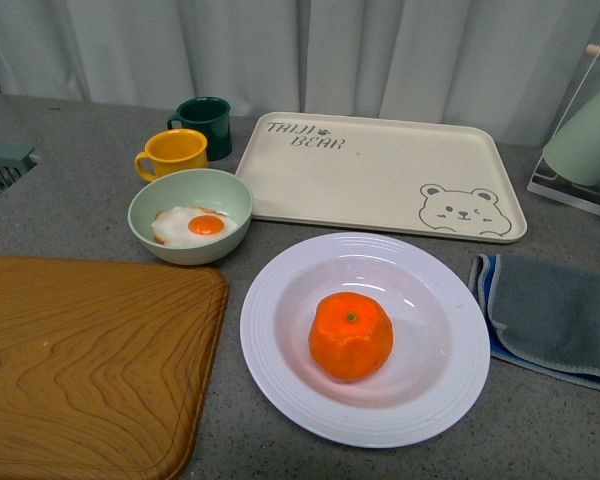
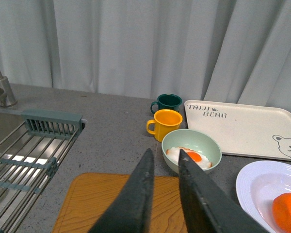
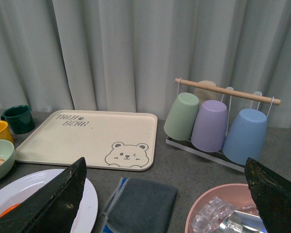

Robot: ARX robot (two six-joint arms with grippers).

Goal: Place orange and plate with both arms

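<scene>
The bright orange (image 1: pixel 351 336) with a green stem dot sits upright in the middle of the large white ribbed plate (image 1: pixel 280 345) on the grey counter. Neither arm shows in the front view. In the left wrist view my left gripper (image 2: pixel 163 156) is shut and empty, held above the wooden board, with the plate (image 2: pixel 252 187) and the orange (image 2: pixel 288 211) off to one side. In the right wrist view my right gripper (image 3: pixel 166 177) is open and empty, its jaws wide apart above the grey cloth; the plate's rim (image 3: pixel 24 187) and a sliver of the orange (image 3: pixel 7 211) show beside one finger.
A wooden board (image 1: pixel 80 360) lies left of the plate. A pale green bowl with a fried egg (image 1: pixel 191 214), a yellow mug (image 1: pixel 174 153) and a dark green mug (image 1: pixel 204 122) stand behind. A beige bear tray (image 1: pixel 380 175), grey cloth (image 1: pixel 550 315), cup rack (image 3: pixel 218 121), pink bowl (image 3: pixel 223 211) and sink (image 2: pixel 19 155) surround.
</scene>
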